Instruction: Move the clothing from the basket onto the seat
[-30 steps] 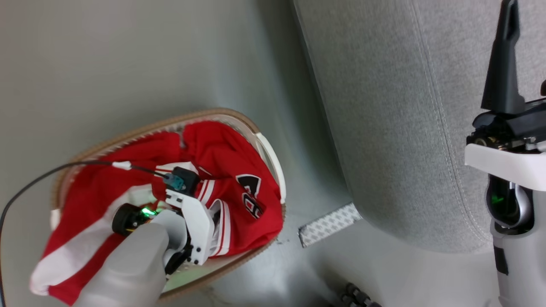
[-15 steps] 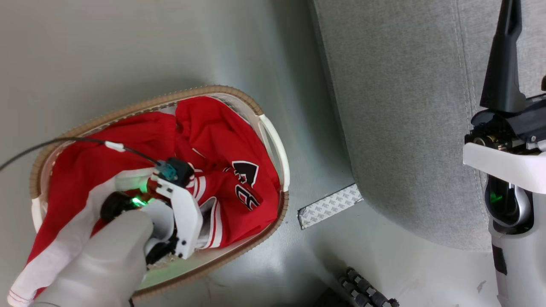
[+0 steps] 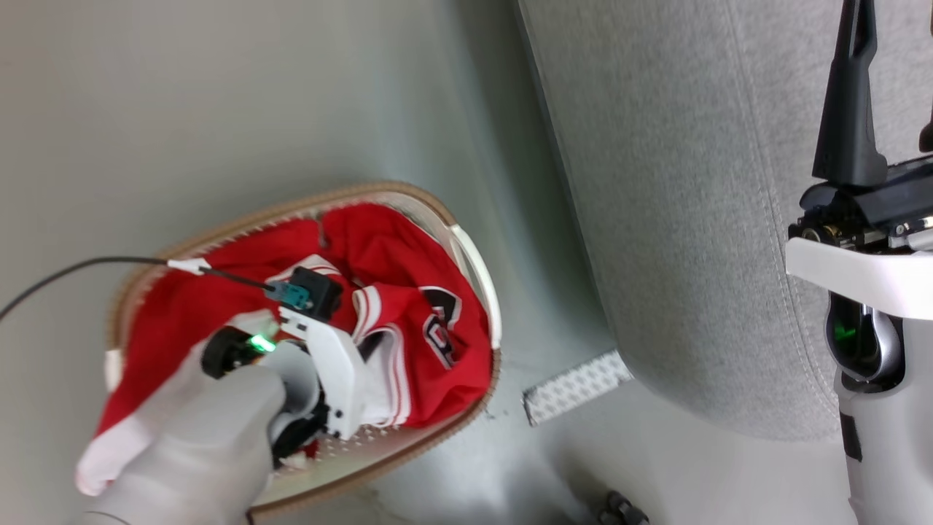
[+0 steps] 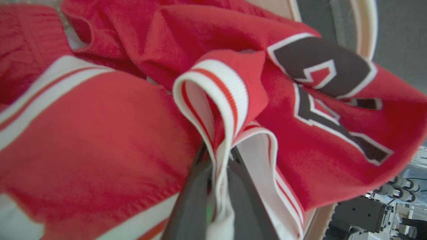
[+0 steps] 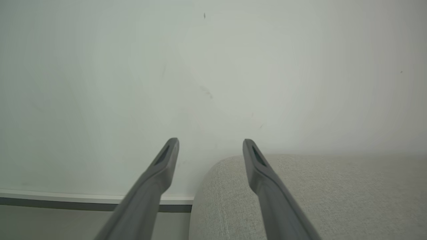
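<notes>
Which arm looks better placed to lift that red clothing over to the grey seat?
The left. The left fingers are shut on a white-striped fold of the clothing in the basket. The right fingers stand open, holding nothing, up by the seat, away from the basket.

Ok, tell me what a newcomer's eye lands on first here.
The bright red clothing heaped in the basket at the head view's lower left catches the eye first. The left gripper is shut on a white-striped fold of it. The grey seat lies to the right, the right gripper open near it.
</notes>
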Available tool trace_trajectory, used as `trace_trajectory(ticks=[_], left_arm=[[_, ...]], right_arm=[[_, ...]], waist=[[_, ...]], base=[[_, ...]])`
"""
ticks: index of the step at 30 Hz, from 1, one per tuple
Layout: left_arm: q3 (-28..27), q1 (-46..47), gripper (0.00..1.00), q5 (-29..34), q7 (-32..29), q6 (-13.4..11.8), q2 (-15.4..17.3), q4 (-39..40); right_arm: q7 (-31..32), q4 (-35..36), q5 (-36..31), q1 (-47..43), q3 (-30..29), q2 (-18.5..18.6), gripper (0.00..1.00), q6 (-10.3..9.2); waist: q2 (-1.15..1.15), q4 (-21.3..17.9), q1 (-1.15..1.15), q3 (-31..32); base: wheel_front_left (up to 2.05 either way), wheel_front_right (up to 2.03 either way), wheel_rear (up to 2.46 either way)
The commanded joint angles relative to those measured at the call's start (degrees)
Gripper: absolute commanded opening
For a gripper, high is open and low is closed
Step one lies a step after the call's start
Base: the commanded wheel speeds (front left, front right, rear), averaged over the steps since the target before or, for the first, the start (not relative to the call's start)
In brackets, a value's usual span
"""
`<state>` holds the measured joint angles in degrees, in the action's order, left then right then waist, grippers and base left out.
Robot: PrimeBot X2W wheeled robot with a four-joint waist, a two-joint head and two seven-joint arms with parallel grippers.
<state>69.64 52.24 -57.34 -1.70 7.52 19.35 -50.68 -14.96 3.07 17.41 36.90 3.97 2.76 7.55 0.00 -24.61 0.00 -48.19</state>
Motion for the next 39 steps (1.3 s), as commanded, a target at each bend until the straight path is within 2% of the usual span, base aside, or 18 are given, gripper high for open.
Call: trace_trajectory(ticks=[1, 13, 19, 23, 25, 30, 39], left_arm=[[0.31, -0.27, 0.00, -0.58, 0.96, -0.07, -0.38, 0.05], [2.83, -6.08, 0.00, -5.90, 12.31, -0.07, -5.34, 1.67], [3.27, -8.90, 0.00, -6.76, 15.46, -0.07, -7.03, 3.04], [2.71, -9.95, 0.00, -6.38, 16.59, -0.07, -6.95, 4.53], [1.27, -10.10, 0.00, -5.27, 16.94, -0.07, -6.69, 5.50], [-6.81, -11.85, 0.00, 0.41, 16.87, -0.51, -5.44, 11.10], [-18.23, -15.16, 0.00, 11.09, 16.87, -4.72, -2.39, 24.75]], right_arm=[[-0.17, -0.39, -0.27, -0.93, -0.37, 0.07, 1.00, -0.12], [-0.17, -5.35, -6.30, -7.51, -0.96, 0.13, 1.00, -0.12], [-0.17, -7.59, -6.01, -11.58, -0.97, 2.23, 1.00, -0.12], [-0.17, -8.80, -5.27, -14.49, -0.64, 3.40, 1.00, -0.12], [-0.17, -9.31, -5.02, -15.87, -0.50, 3.88, 1.00, -0.12], [-0.17, -10.35, -4.12, -19.55, 0.16, 4.13, 1.00, -0.12], [-0.17, -11.15, -2.32, -24.72, 1.38, 3.73, 1.00, -0.12]], waist=[[0.00, 2.35, 0.00, 3.46], [0.00, 10.16, 0.00, 23.12], [0.00, 13.49, 0.00, 31.81], [0.00, 15.27, 0.00, 36.79], [0.00, 15.97, 0.00, 38.98], [0.00, 17.46, 0.00, 44.00], [0.00, 18.73, 0.00, 49.48]], base=[[0.00, 0.00, 0.00], [0.00, 0.00, 0.00], [0.00, 0.00, 0.00], [0.00, 0.00, 0.00], [0.00, 0.00, 0.00], [0.00, 0.00, 0.00], [0.00, 0.00, 0.00]])
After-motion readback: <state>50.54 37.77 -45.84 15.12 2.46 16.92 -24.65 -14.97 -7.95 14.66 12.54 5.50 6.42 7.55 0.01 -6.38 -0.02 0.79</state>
